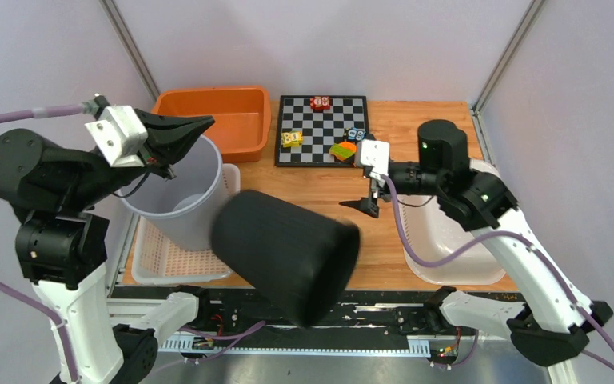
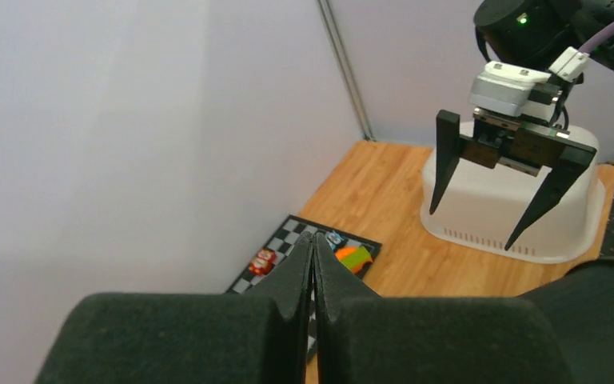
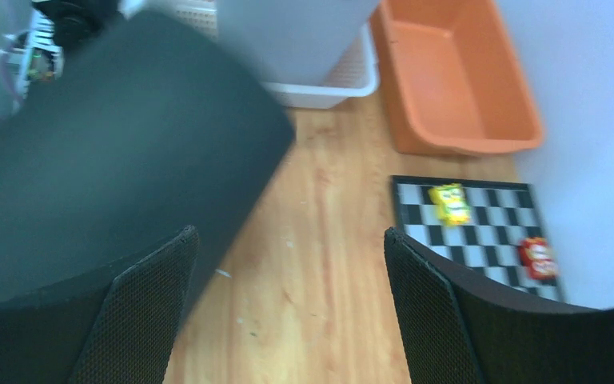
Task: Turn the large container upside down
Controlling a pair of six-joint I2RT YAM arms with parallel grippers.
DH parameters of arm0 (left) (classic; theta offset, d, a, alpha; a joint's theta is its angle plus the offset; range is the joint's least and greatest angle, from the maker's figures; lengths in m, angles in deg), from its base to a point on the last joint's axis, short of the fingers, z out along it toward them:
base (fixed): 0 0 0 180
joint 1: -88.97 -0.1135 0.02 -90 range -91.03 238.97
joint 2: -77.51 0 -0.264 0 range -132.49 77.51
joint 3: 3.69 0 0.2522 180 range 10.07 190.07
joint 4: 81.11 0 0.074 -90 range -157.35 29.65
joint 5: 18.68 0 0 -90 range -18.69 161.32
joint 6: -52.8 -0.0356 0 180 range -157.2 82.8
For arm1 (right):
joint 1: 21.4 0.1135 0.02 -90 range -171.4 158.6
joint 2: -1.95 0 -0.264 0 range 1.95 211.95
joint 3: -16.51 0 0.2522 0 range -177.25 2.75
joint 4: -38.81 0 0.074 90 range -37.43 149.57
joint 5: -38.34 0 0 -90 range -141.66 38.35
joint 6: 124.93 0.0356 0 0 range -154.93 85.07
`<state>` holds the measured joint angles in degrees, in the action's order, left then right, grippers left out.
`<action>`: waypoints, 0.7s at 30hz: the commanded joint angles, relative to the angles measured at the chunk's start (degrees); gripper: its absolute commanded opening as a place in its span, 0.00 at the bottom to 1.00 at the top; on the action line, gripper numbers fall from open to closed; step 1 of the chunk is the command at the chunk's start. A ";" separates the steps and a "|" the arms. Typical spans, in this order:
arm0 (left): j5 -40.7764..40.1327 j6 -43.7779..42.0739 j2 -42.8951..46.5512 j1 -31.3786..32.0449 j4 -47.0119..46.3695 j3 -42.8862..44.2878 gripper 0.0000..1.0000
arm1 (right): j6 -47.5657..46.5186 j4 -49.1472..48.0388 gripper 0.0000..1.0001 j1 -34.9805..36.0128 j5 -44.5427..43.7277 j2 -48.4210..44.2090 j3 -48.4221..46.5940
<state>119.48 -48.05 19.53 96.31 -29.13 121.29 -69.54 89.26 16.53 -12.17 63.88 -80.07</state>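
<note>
Nearest you, the black container (image 1: 288,254) lies tipped on its side at the front edge of the counter (image 1: 416,128), one end jutting out over the rail between the two arm bases; you cannot tell which end is the mouth, nor whether it rests on the wood or hangs clear of it.

Neither pair of jaws touches it. Your right gripper (image 1: 360,210) hangs just beyond its far right end, jaws spread wide and empty, pointing more sideways than down; in the right wrist view the container is a blurred dark mass above and behind the left finger (image 3: 140,312), reaching past its tip into the view between the fingers. Your left gripper (image 1: 206,122) is up and well to the left of the container, jaws pressed together on nothing, held high over the far rim of the grey bucket (image 1: 177,188).

That bucket stands upright in a white slatted basket (image 1: 168,260) close against the container's left side; on the right, a white tub (image 1: 448,240) sits under your right arm, near the container's other end.

Farther back a chessboard (image 1: 324,132) lies flat, carrying a red toy (image 1: 320,102), a yellow one (image 1: 292,138) and an orange-and-green one (image 1: 342,150); an orange tub (image 1: 224,120) sits just left of it against the back wall.
</note>
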 commanded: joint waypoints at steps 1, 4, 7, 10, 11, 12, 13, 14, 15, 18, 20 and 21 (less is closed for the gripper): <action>1.86 0.69 1.72 0.14 -0.44 -7.28 0.00 | 5.73 -3.92 0.88 1.74 10.86 1.67 6.10; 2.48 -1.50 2.87 0.16 1.45 -13.24 0.04 | 4.11 -4.93 0.88 2.69 10.07 1.15 11.40; 3.72 -3.91 3.01 0.14 3.04 -17.59 0.19 | -0.05 -2.58 0.88 2.96 11.00 0.04 14.80; 5.13 -4.11 2.77 0.14 2.85 -20.09 0.38 | -4.87 1.66 0.88 3.36 10.77 -0.81 16.73; 5.49 -4.08 2.64 0.20 2.61 -20.62 0.43 | -5.79 2.18 0.88 3.39 10.45 -1.21 17.83; 5.87 -4.20 2.55 0.22 2.41 -20.99 0.47 | -6.67 2.57 0.88 3.38 10.25 -1.73 19.22; 6.25 -4.15 2.32 0.23 2.25 -21.31 0.51 | -7.44 2.75 0.88 3.45 9.70 -1.99 20.42; 6.57 -4.10 2.04 0.30 2.09 -21.53 0.56 | -7.91 2.77 0.88 3.46 8.80 -2.16 21.14; 6.89 -4.05 1.81 0.43 1.89 -21.80 0.59 | -8.17 2.73 0.88 3.50 7.99 -2.16 21.39; 7.79 -4.13 1.36 1.54 1.34 -23.23 0.75 | -8.47 3.05 0.88 3.59 7.31 -2.24 20.43; 6.96 -4.86 1.27 3.19 1.40 -24.39 0.80 | -9.72 4.47 0.88 4.00 7.61 -2.13 19.46; 6.45 -5.42 1.28 4.09 1.70 -24.91 0.82 | -10.95 5.83 0.88 4.40 7.44 -1.98 18.89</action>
<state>125.05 -52.07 21.00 97.79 -26.99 98.07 -75.92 91.12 19.18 -5.15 62.27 -59.38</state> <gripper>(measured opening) 0.784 0.879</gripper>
